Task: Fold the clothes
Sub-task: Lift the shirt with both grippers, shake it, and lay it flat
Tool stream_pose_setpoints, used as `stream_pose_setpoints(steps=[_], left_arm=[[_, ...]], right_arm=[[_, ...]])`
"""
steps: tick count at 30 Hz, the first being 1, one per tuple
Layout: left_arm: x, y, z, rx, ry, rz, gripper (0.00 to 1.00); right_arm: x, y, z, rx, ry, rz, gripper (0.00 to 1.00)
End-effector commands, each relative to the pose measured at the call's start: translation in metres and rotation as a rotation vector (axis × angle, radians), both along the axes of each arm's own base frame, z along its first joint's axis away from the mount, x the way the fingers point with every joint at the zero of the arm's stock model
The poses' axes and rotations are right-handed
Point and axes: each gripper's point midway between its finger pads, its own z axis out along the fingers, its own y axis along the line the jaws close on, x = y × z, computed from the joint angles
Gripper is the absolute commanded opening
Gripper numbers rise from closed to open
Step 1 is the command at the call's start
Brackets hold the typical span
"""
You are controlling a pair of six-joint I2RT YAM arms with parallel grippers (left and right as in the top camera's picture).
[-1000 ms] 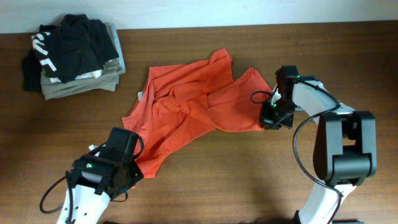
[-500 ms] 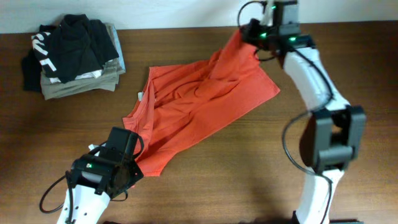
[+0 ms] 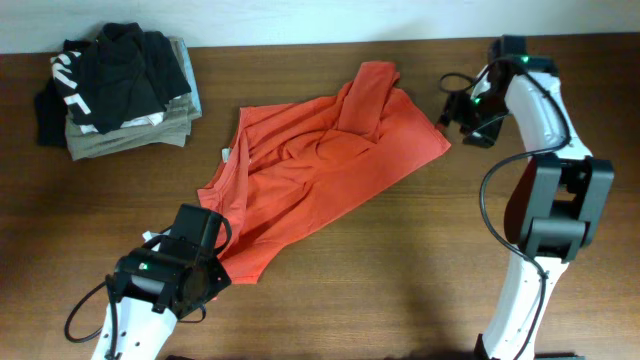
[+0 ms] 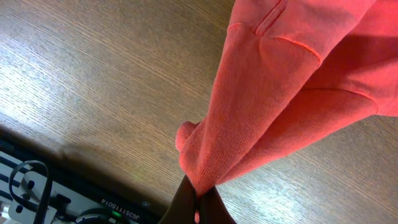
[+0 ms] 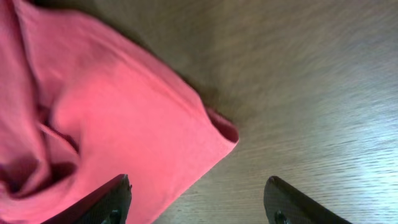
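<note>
The clothes, a red-orange T-shirt [image 3: 320,170], lie spread and wrinkled across the middle of the table, with one flap doubled over at the back [image 3: 368,90]. My left gripper [image 3: 220,268] is shut on the shirt's near-left corner, and the left wrist view shows the cloth [image 4: 273,106] bunched between the closed fingers of that gripper [image 4: 199,202]. My right gripper [image 3: 455,110] stands open just off the shirt's right corner. In the right wrist view that gripper [image 5: 196,202] has wide-apart fingers holding nothing, above the shirt's edge [image 5: 112,124].
A pile of folded khaki garments with a black printed garment [image 3: 115,70] on top sits at the back left. The bare wooden table [image 3: 400,280] stretches along the front and right. My right arm arches over the right side.
My right gripper carried the shirt's right side toward the back, let it go and opened, then moved off to the right. The shirt now lies flatter. The left gripper has not moved.
</note>
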Motion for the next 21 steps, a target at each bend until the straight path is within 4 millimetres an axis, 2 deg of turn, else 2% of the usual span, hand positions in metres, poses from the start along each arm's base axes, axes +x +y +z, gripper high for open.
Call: stream_pose_setpoints(steps=[1, 5, 13, 16, 19, 21], left_arm=[[0.001, 0.003, 0.002, 0.013, -0.012, 0.014, 0.01], [0.001, 0.003, 0.001, 0.014, -0.010, 0.014, 0.01], [0.002, 0.003, 0.002, 0.013, -0.016, 0.014, 0.01], [0.002, 0.003, 0.002, 0.013, -0.016, 0.014, 0.01], [0.002, 0.003, 0.002, 0.013, -0.016, 0.014, 0.01], [0.002, 0.003, 0.002, 0.013, -0.016, 0.014, 0.01]], right_arm=[[-0.005, 0.009, -0.021, -0.006, 0.013, 0.029, 0.72], [-0.003, -0.007, -0.030, -0.099, 0.011, -0.004, 0.71], [-0.006, 0.003, -0.047, -0.115, 0.007, 0.019, 0.70], [-0.004, 0.004, -0.050, -0.201, 0.005, 0.030, 0.64], [-0.006, 0.002, -0.059, -0.293, 0.026, 0.042, 0.64], [-0.006, 0.004, -0.066, -0.293, 0.035, 0.040, 0.63]])
